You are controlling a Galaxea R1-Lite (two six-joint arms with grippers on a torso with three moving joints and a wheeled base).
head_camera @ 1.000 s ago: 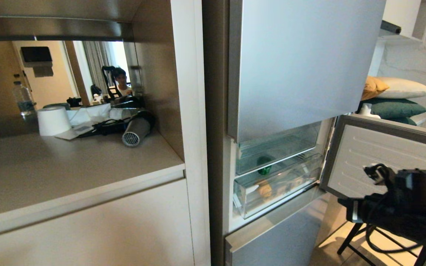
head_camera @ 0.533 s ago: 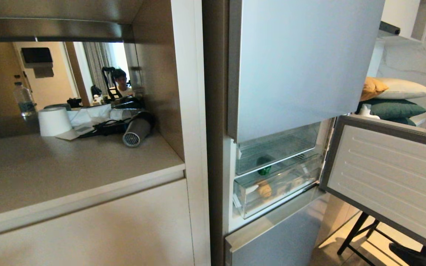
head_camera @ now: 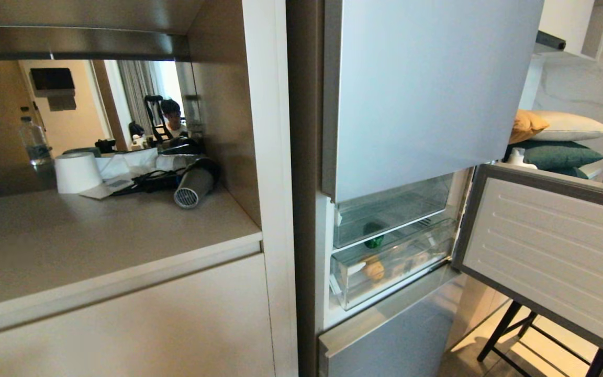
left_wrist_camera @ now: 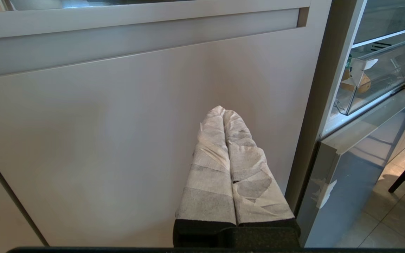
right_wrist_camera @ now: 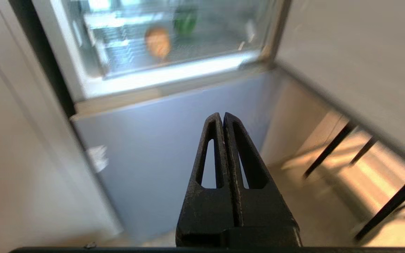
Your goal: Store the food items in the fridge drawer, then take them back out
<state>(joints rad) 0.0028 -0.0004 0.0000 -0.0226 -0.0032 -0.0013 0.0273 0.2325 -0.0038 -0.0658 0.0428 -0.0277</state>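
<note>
Kitchen alcove at the left of the head view: one beige worktop (head_camera: 97, 235) carries one white paper roll (head_camera: 75, 172) and one grey hair dryer (head_camera: 192, 187), both pushed back against the mirrored wall, presumably to stay clear of the work. One water bottle (head_camera: 33, 140) shows in the reflection at upper left.

Centre: the fridge (head_camera: 427, 94) stands with its middle door (head_camera: 553, 251) swung wide to the lower right, giving access to two clear drawers. The lower drawer shows one green pepper (head_camera: 373, 235) behind its front. The lower drawer (head_camera: 390, 269) holds one potato (head_camera: 375, 268). Both drawers sit pushed in, so the storing stage looks done.

Neither arm appears in the head view. The left end effector (left_wrist_camera: 223, 112), with taped fingers pressed together and empty, points at the cabinet front (left_wrist_camera: 118, 123). The right end effector (right_wrist_camera: 222, 117) is fully closed on nothing, aimed below the drawers, still moving.
</note>
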